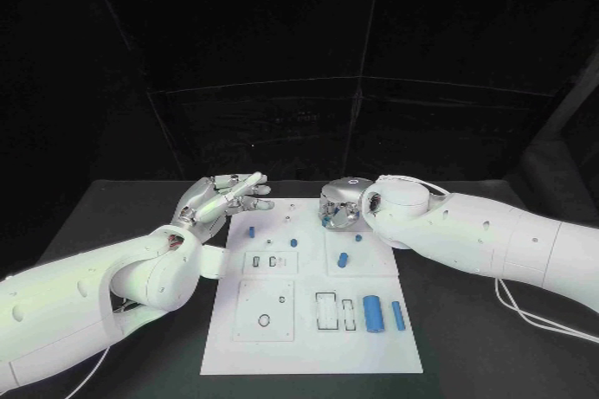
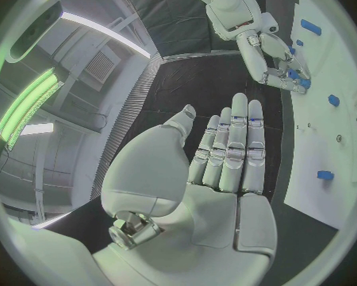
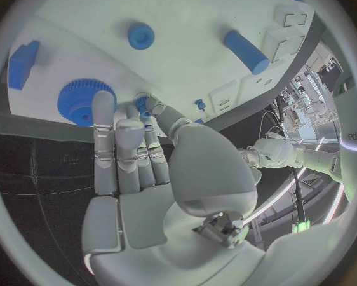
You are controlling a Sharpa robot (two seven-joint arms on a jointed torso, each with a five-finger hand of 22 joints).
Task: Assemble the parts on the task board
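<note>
The white task board [image 1: 312, 347] lies in the middle of the table. My right hand [image 1: 339, 210] reaches down onto its far end and pinches a small blue part [image 3: 143, 103] between thumb and a finger, right beside a blue gear [image 3: 85, 102] on the board. The left wrist view shows the same hand [image 2: 277, 57] with blue at its fingertips. My left hand [image 1: 219, 198] hovers raised over the board's far left corner, palm [image 2: 187, 197] bare and fingers apart. Loose blue parts lie on the board: a short cylinder [image 1: 342, 260], a thick cylinder [image 1: 373, 311] and a thin one [image 1: 398, 316].
Small blue pegs [image 1: 251, 232] [image 1: 293, 241] stand on the board's far half. Cut-out slots [image 1: 265, 319] [image 1: 327, 312] sit in its near half. A white cable [image 1: 537, 317] trails on the black table at the right.
</note>
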